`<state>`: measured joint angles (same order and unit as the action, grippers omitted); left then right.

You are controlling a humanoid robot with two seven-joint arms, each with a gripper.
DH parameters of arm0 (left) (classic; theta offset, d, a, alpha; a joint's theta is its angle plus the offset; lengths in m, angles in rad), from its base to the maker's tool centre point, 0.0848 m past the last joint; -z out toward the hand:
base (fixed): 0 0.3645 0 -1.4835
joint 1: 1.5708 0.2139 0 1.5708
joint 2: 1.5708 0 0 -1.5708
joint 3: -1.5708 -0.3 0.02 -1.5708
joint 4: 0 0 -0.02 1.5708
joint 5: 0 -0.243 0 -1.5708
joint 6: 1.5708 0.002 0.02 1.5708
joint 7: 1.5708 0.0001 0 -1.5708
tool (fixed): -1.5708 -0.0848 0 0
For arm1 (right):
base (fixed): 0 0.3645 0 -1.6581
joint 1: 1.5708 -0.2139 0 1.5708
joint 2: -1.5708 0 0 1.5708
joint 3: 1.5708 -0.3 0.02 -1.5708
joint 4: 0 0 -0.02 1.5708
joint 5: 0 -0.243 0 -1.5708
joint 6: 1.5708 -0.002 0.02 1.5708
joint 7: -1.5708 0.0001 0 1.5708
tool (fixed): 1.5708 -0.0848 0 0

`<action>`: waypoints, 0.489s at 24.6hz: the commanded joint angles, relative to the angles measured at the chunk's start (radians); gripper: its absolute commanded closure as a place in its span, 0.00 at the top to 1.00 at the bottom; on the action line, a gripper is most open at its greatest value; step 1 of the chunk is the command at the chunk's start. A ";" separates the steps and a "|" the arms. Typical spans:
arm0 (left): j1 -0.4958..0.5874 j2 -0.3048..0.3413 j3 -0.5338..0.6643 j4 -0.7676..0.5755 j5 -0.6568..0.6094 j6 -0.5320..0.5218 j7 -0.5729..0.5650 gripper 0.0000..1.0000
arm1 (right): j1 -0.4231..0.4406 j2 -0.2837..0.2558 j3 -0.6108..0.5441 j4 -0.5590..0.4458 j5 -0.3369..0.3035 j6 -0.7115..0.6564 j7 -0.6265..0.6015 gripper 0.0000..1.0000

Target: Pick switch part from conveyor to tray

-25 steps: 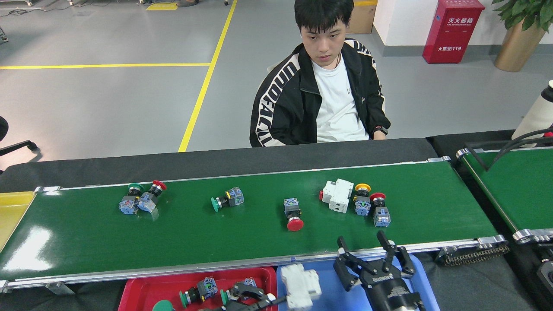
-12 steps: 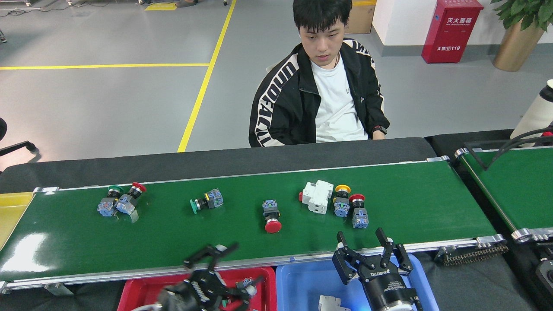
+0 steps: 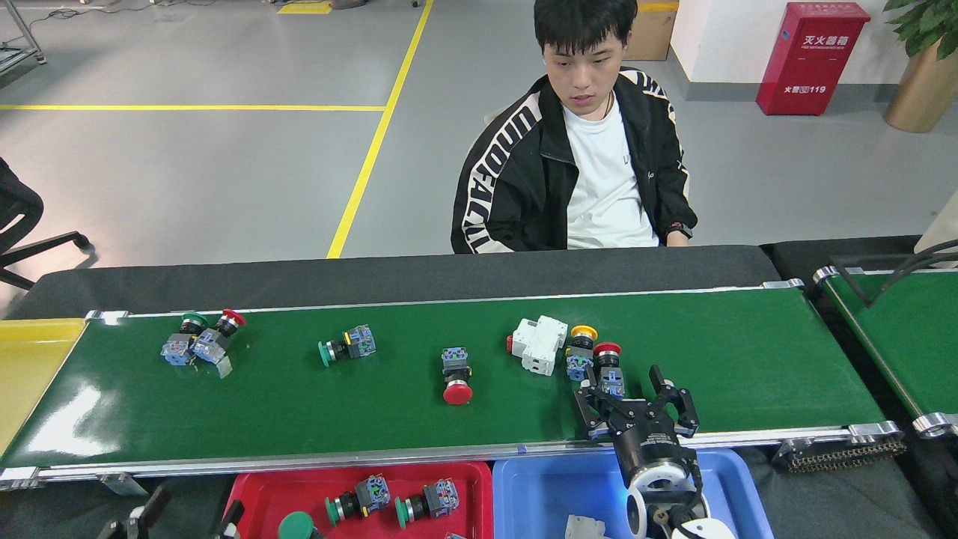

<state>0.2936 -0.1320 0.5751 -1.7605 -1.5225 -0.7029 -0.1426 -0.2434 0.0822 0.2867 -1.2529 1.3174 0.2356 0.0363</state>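
Note:
The conveyor [image 3: 299,412] carries several switch parts: a green-and-red pair [image 3: 198,340] at the left, a green-capped one [image 3: 346,346], a red-capped one [image 3: 456,372], a white breaker [image 3: 540,343], a yellow-capped one [image 3: 581,350] and a red-capped switch [image 3: 607,367]. My right gripper [image 3: 627,393] reaches over the belt's near rail, open, its fingers just short of that last red-capped switch, holding nothing. My left gripper [image 3: 196,505] sits low at the bottom left, beside the red tray [image 3: 479,479], fingers spread and empty. The blue tray [image 3: 539,479] lies under my right arm.
The red tray holds green-capped switches [image 3: 359,498]; the blue tray holds a white part [image 3: 584,528]. A yellow tray [image 3: 30,359] stands at the belt's left end, a second green belt [image 3: 898,329] at the right. A person [image 3: 591,180] sits behind the conveyor.
My right gripper advanced from above the blue tray onto the belt, up to the red-capped switch. My left gripper pulled back down-left out of the red tray. The parts drifted left along the belt.

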 commanded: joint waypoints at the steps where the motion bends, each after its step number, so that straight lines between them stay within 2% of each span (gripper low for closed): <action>1: -0.007 0.005 -0.020 -0.016 0.007 0.098 0.000 1.00 | -0.062 0.034 0.017 0.055 0.000 0.033 -0.010 0.97; 5: -0.034 0.005 -0.052 -0.016 0.005 0.121 -0.005 1.00 | -0.172 0.079 0.023 0.217 -0.003 0.048 -0.013 0.97; 9: -0.134 0.015 -0.072 0.007 -0.010 0.174 -0.061 1.00 | -0.240 0.080 0.028 0.319 -0.021 0.044 -0.045 0.96; 10: -0.168 0.026 -0.086 0.035 -0.030 0.189 -0.066 1.00 | -0.246 0.080 0.038 0.337 -0.029 0.039 -0.052 0.92; 12: -0.231 0.042 -0.116 0.111 -0.065 0.233 -0.068 1.00 | -0.269 0.079 0.071 0.360 -0.037 0.025 -0.059 0.76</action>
<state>0.0877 -0.1020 0.4717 -1.6687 -1.5750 -0.5077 -0.2030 -0.4800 0.1563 0.3468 -0.8934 1.2844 0.2781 -0.0043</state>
